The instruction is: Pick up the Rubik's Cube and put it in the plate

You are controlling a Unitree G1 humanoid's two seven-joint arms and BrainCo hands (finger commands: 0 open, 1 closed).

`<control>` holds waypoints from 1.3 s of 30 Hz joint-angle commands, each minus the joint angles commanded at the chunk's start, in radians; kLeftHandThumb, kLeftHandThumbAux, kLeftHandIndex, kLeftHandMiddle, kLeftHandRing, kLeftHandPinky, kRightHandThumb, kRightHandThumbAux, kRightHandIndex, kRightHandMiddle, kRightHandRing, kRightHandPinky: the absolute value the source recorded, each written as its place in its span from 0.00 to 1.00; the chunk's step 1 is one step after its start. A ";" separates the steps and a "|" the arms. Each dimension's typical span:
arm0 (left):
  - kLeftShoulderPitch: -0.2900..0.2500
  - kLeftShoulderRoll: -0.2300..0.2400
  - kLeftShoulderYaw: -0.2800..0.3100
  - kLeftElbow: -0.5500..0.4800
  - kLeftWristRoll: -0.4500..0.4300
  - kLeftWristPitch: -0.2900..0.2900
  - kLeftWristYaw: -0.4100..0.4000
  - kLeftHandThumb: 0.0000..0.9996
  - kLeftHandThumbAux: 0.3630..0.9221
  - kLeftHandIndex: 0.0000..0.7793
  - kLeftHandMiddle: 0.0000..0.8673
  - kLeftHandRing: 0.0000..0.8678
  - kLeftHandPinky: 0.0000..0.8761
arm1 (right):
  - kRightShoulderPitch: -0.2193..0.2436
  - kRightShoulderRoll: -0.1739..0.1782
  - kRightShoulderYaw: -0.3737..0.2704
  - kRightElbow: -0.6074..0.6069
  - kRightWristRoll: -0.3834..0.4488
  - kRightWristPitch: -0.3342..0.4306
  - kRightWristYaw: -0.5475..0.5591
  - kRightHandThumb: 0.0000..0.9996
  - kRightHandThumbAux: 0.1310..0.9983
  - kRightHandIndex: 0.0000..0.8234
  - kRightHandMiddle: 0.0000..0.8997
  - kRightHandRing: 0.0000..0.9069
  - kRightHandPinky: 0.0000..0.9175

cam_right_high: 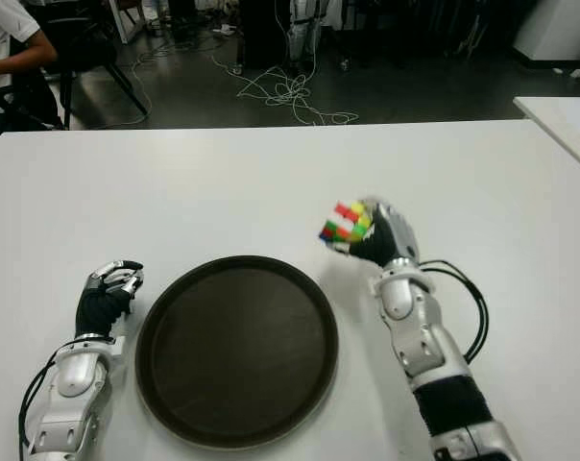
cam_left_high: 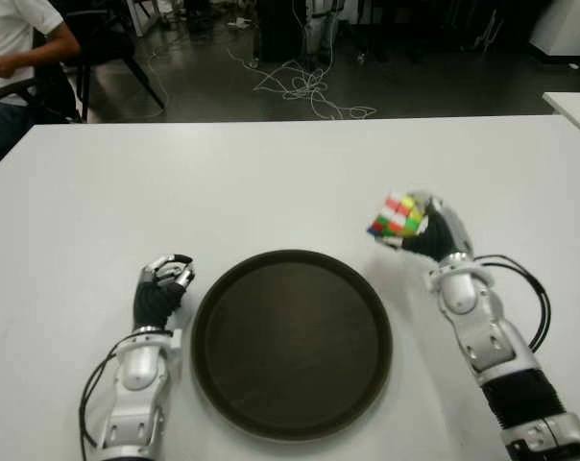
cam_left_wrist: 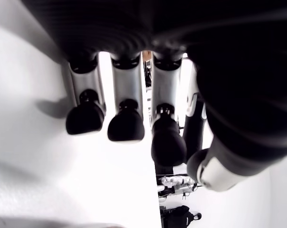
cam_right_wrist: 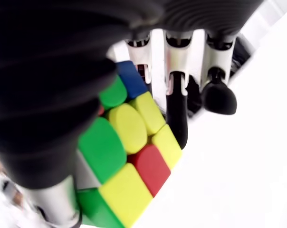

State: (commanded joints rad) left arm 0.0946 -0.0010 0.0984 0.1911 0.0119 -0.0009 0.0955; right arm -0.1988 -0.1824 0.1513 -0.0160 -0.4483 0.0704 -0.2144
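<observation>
My right hand (cam_left_high: 434, 230), black ribbed rubber-like palm with silvery metal-look finger links and matt black rounded fingertips (cam_right_wrist: 219, 97), closes on the glossy plastic multicoloured Rubik's Cube (cam_left_high: 398, 217), whose smooth tiles catch the light. My left hand (cam_left_high: 161, 288) has the same finish. The round dark brown plate (cam_left_high: 292, 343) looks matt, faintly grained. The white table (cam_left_high: 223, 182) is smooth, slightly sheeny.

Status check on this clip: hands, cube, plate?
Right hand shut on Rubik's Cube, lifted right of plate. Left hand empty, curled, left of plate. Plate bare, path unobstructed.
</observation>
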 joint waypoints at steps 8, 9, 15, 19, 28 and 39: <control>-0.002 0.001 -0.003 0.001 0.011 -0.005 0.011 0.71 0.62 0.57 0.92 0.94 0.91 | 0.044 0.073 0.008 -0.080 0.031 -0.118 -0.033 0.18 0.77 0.78 0.90 0.92 0.90; -0.003 0.004 -0.004 0.005 0.013 -0.007 0.009 0.71 0.62 0.57 0.92 0.94 0.91 | 0.049 0.082 0.016 -0.088 0.035 -0.130 -0.027 0.18 0.77 0.78 0.90 0.92 0.91; -0.007 0.008 -0.004 0.009 0.012 -0.002 0.004 0.71 0.62 0.57 0.92 0.94 0.91 | 0.050 0.106 0.034 -0.095 0.037 -0.161 -0.004 0.20 0.76 0.80 0.91 0.93 0.91; -0.008 0.006 0.000 0.012 0.010 0.003 0.009 0.71 0.61 0.57 0.92 0.94 0.91 | 0.050 0.115 0.054 -0.087 0.042 -0.200 0.007 0.20 0.75 0.81 0.92 0.93 0.92; -0.014 0.007 -0.002 0.031 0.010 -0.009 0.008 0.71 0.61 0.57 0.92 0.94 0.91 | 0.060 0.098 0.113 -0.092 -0.028 -0.203 0.047 0.15 0.76 0.81 0.91 0.93 0.91; -0.004 0.004 -0.003 0.025 -0.003 -0.027 -0.010 0.71 0.61 0.57 0.92 0.94 0.91 | 0.063 0.102 0.205 -0.074 -0.089 -0.148 0.144 0.01 0.76 0.83 0.91 0.93 0.92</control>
State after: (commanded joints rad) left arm 0.0909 0.0033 0.0950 0.2163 0.0091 -0.0283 0.0854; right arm -0.1360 -0.0805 0.3564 -0.0902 -0.5377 -0.0776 -0.0707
